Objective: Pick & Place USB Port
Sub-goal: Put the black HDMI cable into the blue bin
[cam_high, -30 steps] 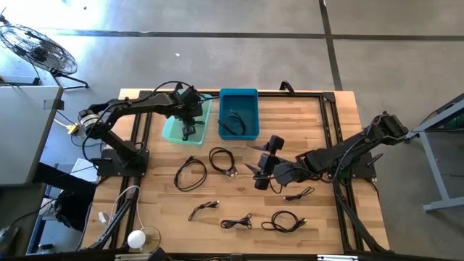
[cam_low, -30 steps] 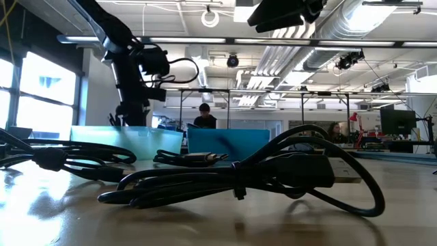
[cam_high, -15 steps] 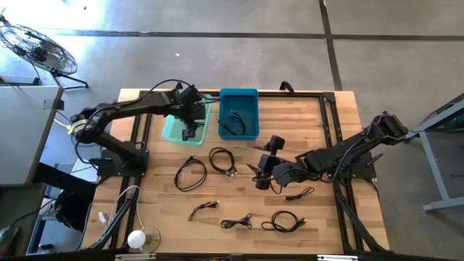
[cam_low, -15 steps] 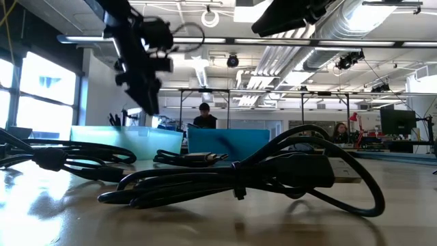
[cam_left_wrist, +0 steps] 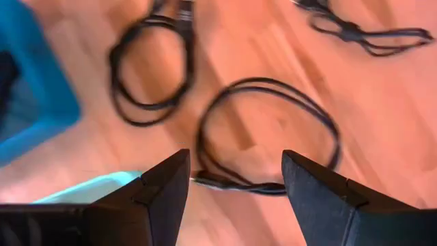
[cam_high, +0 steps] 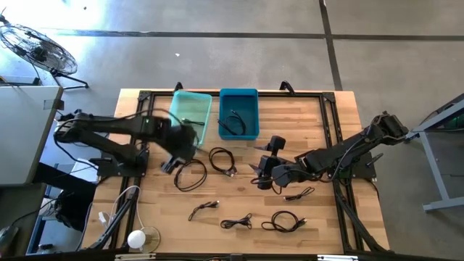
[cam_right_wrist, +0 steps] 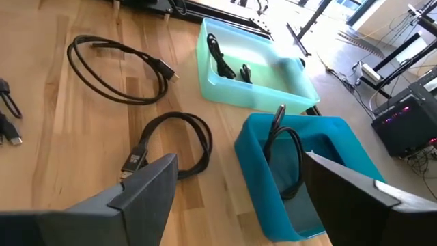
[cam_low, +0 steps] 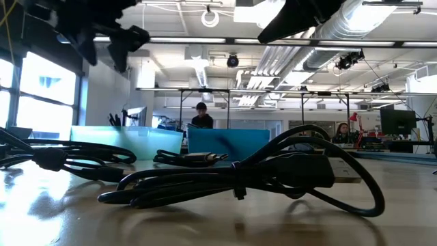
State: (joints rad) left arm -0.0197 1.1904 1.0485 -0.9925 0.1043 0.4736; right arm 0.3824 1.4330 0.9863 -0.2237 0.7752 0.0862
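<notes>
Above the counter's [cam_high: 304, 116] left half, my left gripper [cam_left_wrist: 232, 188] hovers with its jaws spread and nothing between them, over a looped black cable [cam_high: 190, 175] lying just near of the light teal bin [cam_high: 190, 116]. That bin holds two small cables [cam_right_wrist: 229, 63]; the darker blue bin [cam_high: 238, 112] beside it, to the right, holds a coiled one. My right gripper [cam_high: 259, 174] hangs open and empty right of a second loop [cam_high: 222, 160]. Four more cables lie along the near edge.

Left pincer [cam_left_wrist: 232, 188] spread wide, apparently empty — right pincer [cam_right_wrist: 235, 188] likewise.
</notes>
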